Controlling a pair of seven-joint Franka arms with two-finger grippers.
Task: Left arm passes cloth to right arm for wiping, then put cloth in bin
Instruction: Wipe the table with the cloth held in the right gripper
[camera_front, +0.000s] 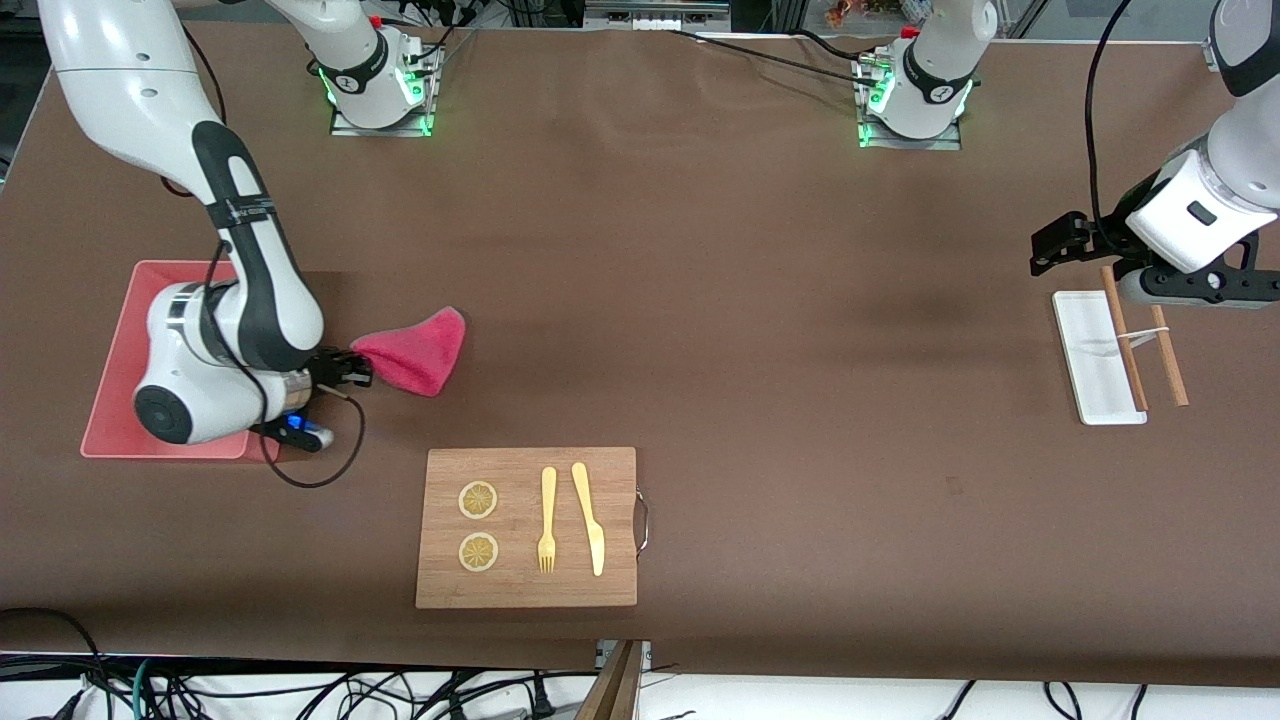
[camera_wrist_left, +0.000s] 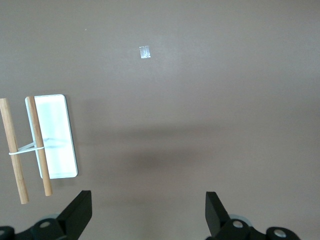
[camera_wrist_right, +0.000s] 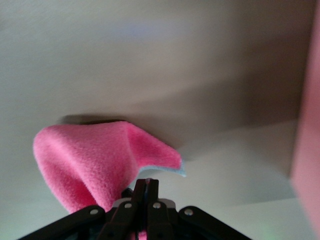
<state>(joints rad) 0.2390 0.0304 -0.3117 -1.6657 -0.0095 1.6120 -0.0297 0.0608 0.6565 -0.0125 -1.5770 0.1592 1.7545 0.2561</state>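
Brown table covering runs edge to edge under both arms. Beside the bin (camera_front: 135, 300), whose end nearer the camera is largely hidden by the right arm, the right gripper (camera_front: 350, 366) has its jaws shut on one corner of the cloth (camera_front: 415, 350), the rest trailing on the table. At the left arm's end, the left gripper (camera_wrist_left: 148, 210) waits, jaws wide and empty, near a white tray (camera_front: 1090, 350) crossed by wooden sticks (camera_front: 1165, 355).

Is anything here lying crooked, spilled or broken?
Mostly no. Only the two wooden sticks, tied with a white band, lie crooked: one across the white tray, one on the table beside it. The right end effector holds the cloth beside the bin.
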